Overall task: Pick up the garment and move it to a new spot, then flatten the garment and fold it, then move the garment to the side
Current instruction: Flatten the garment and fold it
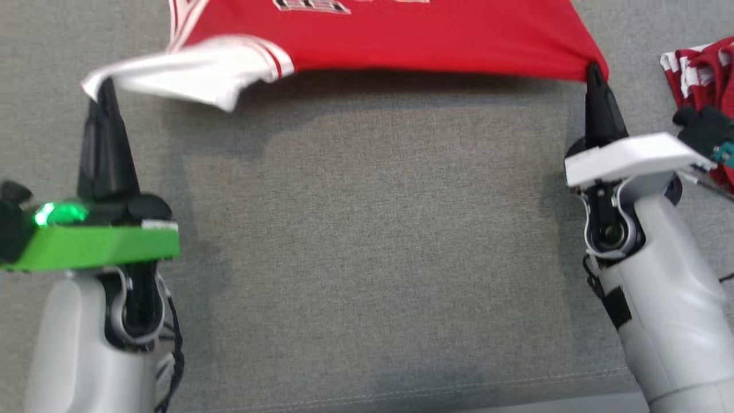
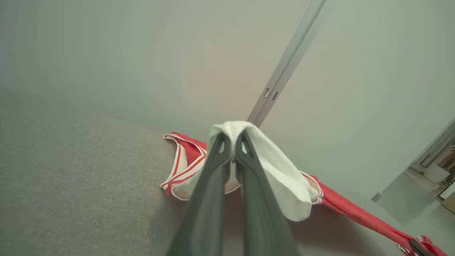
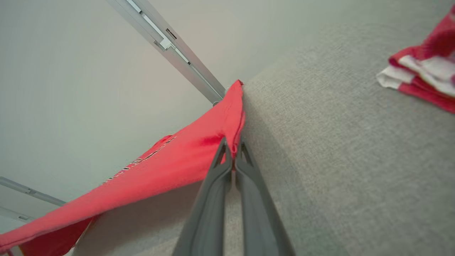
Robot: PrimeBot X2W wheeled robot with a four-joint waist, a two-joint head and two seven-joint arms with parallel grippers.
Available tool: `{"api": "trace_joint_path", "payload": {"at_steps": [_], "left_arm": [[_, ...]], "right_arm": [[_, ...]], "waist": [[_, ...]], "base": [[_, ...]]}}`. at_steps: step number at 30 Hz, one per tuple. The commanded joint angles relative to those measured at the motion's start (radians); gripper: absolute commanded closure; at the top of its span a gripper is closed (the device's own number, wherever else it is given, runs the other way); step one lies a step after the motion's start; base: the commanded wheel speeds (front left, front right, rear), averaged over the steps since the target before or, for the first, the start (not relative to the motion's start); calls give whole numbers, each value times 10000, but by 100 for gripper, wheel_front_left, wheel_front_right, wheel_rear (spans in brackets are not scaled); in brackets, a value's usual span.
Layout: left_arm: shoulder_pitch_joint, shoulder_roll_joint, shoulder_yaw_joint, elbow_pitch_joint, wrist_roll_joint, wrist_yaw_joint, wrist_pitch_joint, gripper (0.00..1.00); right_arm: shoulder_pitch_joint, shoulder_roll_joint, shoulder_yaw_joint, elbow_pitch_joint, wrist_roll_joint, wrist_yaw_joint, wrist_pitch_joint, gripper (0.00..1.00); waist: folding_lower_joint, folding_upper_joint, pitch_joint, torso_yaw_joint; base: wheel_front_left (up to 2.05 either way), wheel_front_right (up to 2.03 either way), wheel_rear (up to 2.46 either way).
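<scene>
1. Stretched over the grey cloth-covered table (image 1: pixel 367 258), the red garment (image 1: pixel 401 40) hangs by its near edge between two arms. The left gripper (image 1: pixel 105 92) is pinched tight on a bunched white flap at the near left, and the right gripper (image 1: pixel 594 71) is clamped just as narrowly on the red corner at the near right.

2. The likeliest trouble is a slip. Each pair of fingers bites only a small tip of cloth, so a sharp pull or uneven pace between the arms could tug one corner free and drop that side in a heap.

3. A crooked lay-down is the next risk. The left hold looks to be on a loose white panel rather than a true corner, which could leave that side twisted when it is spread flat.

4. The far part of the garment reaches the table's far rim, so drifting further away could let it slide over.

5. A second red-and-white bundle (image 1: pixel 702 69) sits close to the right arm, and a swing outward could snag it.

6. The garment itself is a bright red jersey with white-and-red striped trim. Lettering is cut off at the top of the head view, the near hem is taut, and a shadow falls on the table beneath it.
</scene>
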Motion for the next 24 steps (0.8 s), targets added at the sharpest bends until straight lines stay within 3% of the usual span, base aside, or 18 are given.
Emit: {"api": "trace_joint_path", "payload": {"at_steps": [1, 16, 24], "left_arm": [[414, -24, 89, -30, 121, -32, -48, 100], [4435, -909, -127, -6, 1206, -26, -47, 100], [5679, -1050, -154, 5, 1314, -26, -47, 100]], "right_arm": [[421, -58, -93, -44, -76, -13, -34, 100], [5000, 676, -1653, -2378, -1388, -14, -35, 100], [6435, 837, -1883, -2797, -1171, -14, -37, 100]], "waist": [[0, 0, -946, 262], [0, 0, -2726, 678], [0, 0, -3274, 699]], "base": [[0, 0, 0], [0, 0, 0], [0, 0, 0]]}}
